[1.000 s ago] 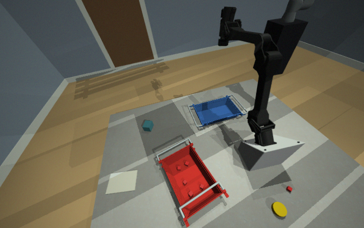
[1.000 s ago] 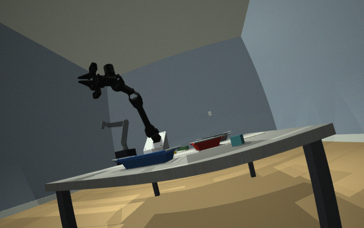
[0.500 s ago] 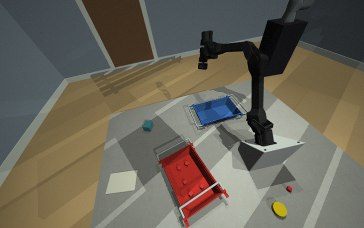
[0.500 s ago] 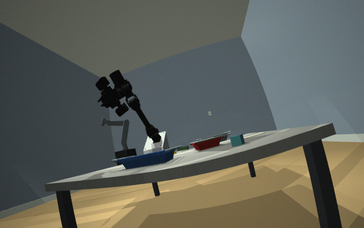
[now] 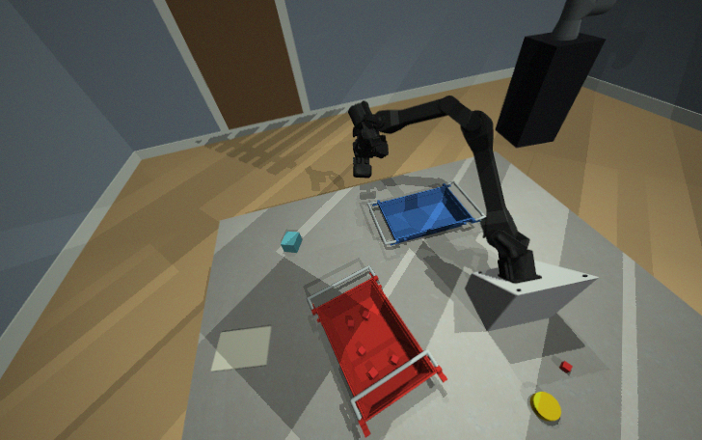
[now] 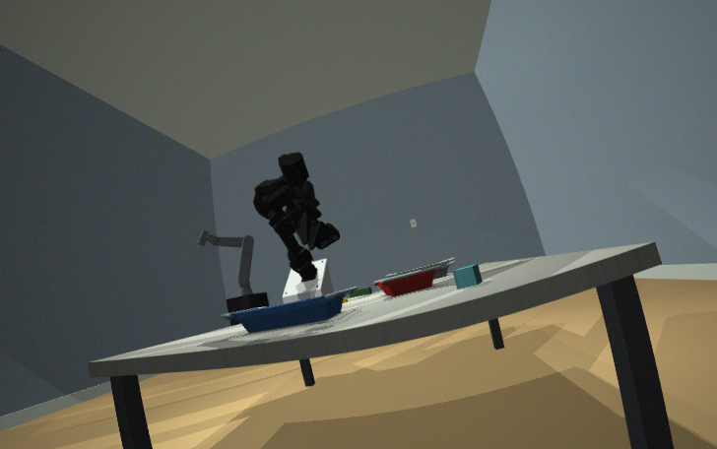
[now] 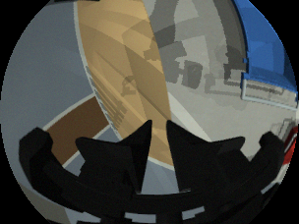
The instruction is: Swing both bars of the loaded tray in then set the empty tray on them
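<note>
The red tray (image 5: 338, 339) (image 6: 410, 284) holds several small red blocks (image 5: 361, 350). Its near wire bar (image 5: 391, 376) lies in across the top, close to the near end. Its far wire bar (image 5: 338, 284) is swung out beyond the far end. The empty blue tray (image 5: 414, 212) (image 6: 291, 315) (image 7: 268, 44) stands apart on the table, both its bars swung out. My gripper (image 7: 158, 123) is slightly open, with nothing between the fingertips. It hangs well above the table's far edge, beside the blue tray, touching neither tray. In the top and exterior views its fingers are hard to make out.
A teal cube (image 5: 291, 241) (image 6: 467, 277) stands beyond the red tray's far end. A pale flat square (image 5: 242, 347) lies left of it. A yellow disc (image 5: 547, 406) and a loose red block (image 5: 565, 367) lie near my white base (image 5: 553, 285). A black pedestal (image 5: 549, 88) stands behind the table.
</note>
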Robot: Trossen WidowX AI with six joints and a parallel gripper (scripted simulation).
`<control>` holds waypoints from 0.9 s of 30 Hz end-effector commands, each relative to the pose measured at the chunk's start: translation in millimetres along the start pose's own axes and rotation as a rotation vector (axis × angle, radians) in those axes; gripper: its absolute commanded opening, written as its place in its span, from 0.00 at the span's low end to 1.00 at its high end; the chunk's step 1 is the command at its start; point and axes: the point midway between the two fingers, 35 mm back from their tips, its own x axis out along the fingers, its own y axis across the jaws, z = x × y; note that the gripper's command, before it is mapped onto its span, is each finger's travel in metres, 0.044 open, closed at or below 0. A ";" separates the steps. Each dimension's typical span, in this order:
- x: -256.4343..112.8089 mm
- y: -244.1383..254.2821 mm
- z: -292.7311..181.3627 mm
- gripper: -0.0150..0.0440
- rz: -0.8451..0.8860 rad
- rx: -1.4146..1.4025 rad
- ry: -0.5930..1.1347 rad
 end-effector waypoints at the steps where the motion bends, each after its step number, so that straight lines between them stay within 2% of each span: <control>1: 4.3 -66.5 -34.0 0.40 -0.147 -0.055 0.026; 12: -29.4 -219.3 -92.7 0.40 -0.436 -0.151 0.002; 20: -85.5 -328.0 -109.9 0.40 -0.578 -0.291 -0.060; 27: -144.3 -406.9 -102.1 0.40 -0.620 -0.431 -0.138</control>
